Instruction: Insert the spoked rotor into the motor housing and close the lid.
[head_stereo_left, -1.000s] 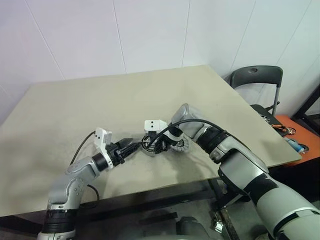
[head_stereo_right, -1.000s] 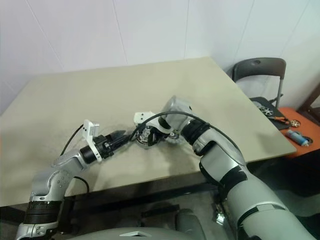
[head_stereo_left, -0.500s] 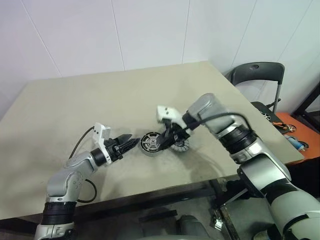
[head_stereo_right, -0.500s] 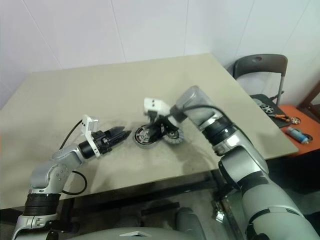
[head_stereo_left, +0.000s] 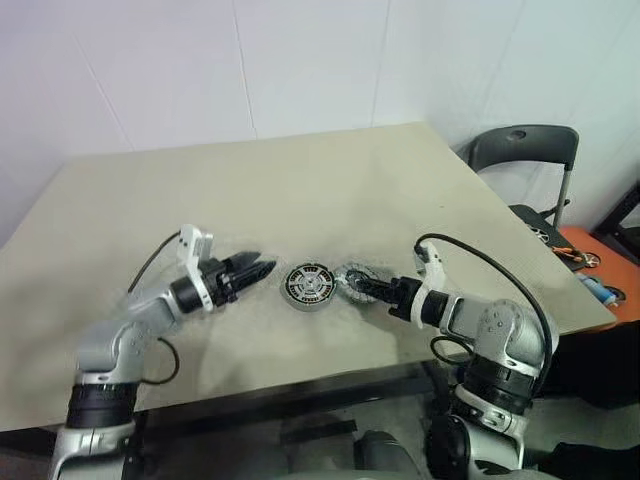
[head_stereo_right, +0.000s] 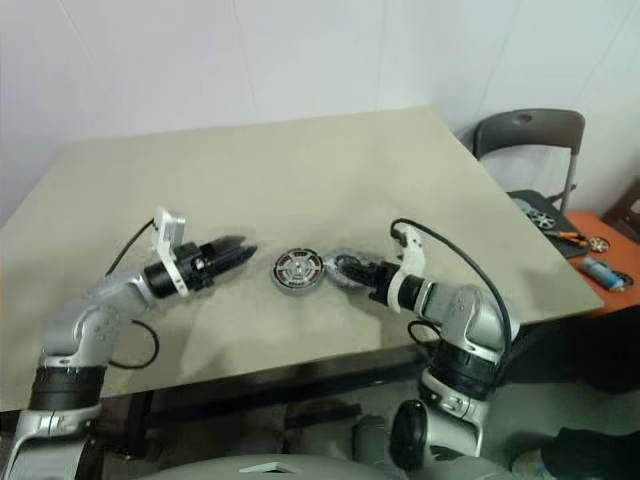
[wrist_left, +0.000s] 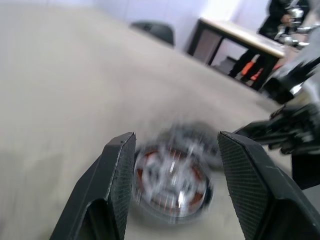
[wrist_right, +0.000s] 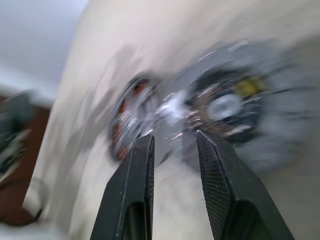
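We see a matt, smooth beige tabletop (head_stereo_left: 300, 180) with no gloss. The motor housing (head_stereo_left: 306, 284) looks like bright metal at its centre, ringed by copper-brown windings inside a dark rim. Just beside it, the lid (head_stereo_left: 352, 278) reads as dull grey metal (too blurred to judge finer texture). The left gripper's fingers (wrist_left: 120, 175) are matt black, their pads cross-hatched and rough.

A beige table (head_stereo_left: 300, 190) is set against a white panelled wall (head_stereo_left: 300, 60). A dark folding chair (head_stereo_left: 525, 150) is placed just off its right corner, and beside it an orange surface (head_stereo_left: 600, 270) is strewn with small tools (head_stereo_right: 560, 236), too small to identify.
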